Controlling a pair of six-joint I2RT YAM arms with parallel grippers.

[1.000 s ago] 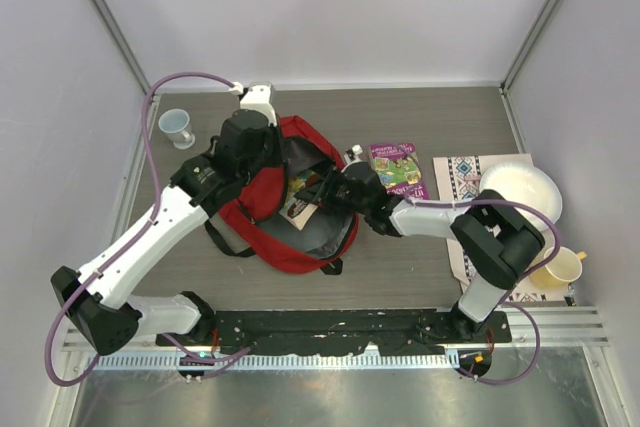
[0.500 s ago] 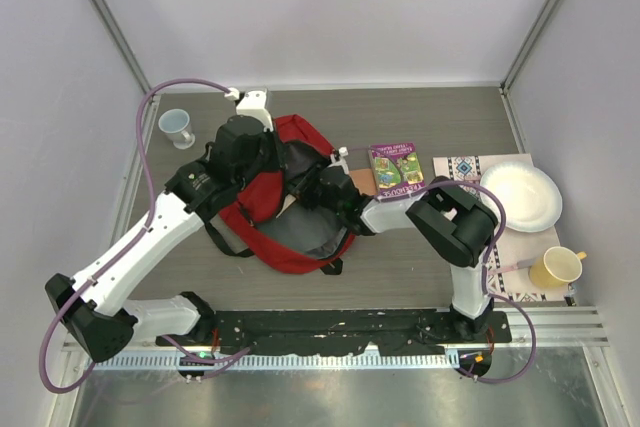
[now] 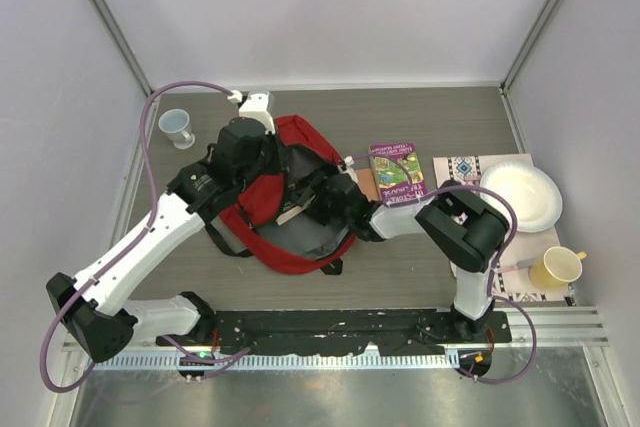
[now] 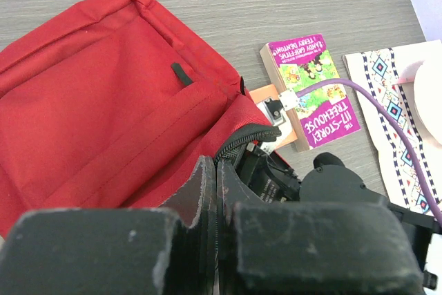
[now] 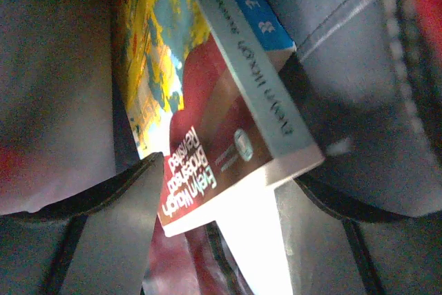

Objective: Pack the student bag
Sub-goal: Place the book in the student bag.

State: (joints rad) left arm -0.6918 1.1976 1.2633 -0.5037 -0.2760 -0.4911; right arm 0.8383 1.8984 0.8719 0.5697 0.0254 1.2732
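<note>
Grey counter (image 3: 450, 117). My L hand (image 4: 215, 167) pinches student bag (image 4: 103, 101) open. R hand (image 5: 221, 174) wide round paperback (image 5: 228, 129) inside. Next, I think: back out, get purple book (image 3: 397, 173).

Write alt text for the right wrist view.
A maroon paperback with a pale blue spine lies inside the student bag, against a blue book. The right tool frames it, fingers apart on either side.

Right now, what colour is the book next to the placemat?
The book is mainly purple; clearest in left wrist view.
</note>
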